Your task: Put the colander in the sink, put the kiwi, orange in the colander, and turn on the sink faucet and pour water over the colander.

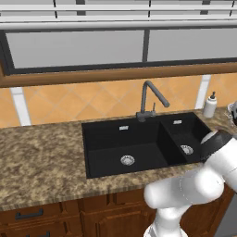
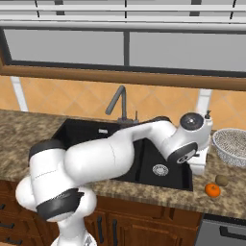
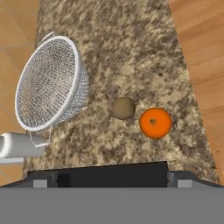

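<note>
Colander (image 2: pixel 231 145) on the counter (image 2: pixel 226 202) right of the sink (image 2: pixel 166 178); kiwi (image 2: pixel 221 180) and orange (image 2: pixel 212 190) in front of it.

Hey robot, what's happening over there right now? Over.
Gripper open, empty, above counter. Colander, kiwi, orange on counter right of sink. Nothing blocking.

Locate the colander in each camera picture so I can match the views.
Left base view: a sliver of the colander at the right edge, behind the soap bottle.
Right base view: colander at far right on the counter, above the kiwi and orange.
Hand view: colander at left.
Shared landmark: the soap bottle.
</note>
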{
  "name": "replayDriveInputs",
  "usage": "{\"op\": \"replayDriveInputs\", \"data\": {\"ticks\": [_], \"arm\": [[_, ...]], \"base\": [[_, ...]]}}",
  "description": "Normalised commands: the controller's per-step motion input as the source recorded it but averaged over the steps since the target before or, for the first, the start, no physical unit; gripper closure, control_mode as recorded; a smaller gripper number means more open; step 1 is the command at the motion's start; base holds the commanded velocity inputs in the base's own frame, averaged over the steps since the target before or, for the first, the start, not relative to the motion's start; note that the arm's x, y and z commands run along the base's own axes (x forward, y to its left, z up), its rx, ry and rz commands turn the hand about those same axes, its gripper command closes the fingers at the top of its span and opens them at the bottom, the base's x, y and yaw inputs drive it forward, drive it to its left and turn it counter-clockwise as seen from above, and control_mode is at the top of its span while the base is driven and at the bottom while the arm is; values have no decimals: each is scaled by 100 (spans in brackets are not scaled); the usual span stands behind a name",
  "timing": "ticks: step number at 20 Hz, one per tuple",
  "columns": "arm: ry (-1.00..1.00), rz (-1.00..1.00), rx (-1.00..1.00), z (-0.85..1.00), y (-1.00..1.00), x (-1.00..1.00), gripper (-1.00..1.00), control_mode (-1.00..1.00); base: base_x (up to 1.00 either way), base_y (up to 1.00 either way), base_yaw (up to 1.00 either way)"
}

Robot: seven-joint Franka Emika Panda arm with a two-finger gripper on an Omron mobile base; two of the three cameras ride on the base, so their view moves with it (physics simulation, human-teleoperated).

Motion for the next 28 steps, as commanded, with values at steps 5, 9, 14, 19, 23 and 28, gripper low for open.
{"op": "replayDriveInputs", "data": {"ticks": [5,9,14,19,23,28], "arm": [[0,3,10,0,-59,20,-100,-100],[3,4,1,-2,-37,22,-100,-100],[1,2,0,-6,-38,23,-100,-100],[4,2,2,-10,-41,25,-100,-100],[9,5,10,0,-43,20,-100,-100],[12,3,6,-6,-32,21,-100,-100]], "base": [[0,0,0],[0,0,0],[0,0,0],[0,0,0],[0,0,0],[0,0,0]]}}
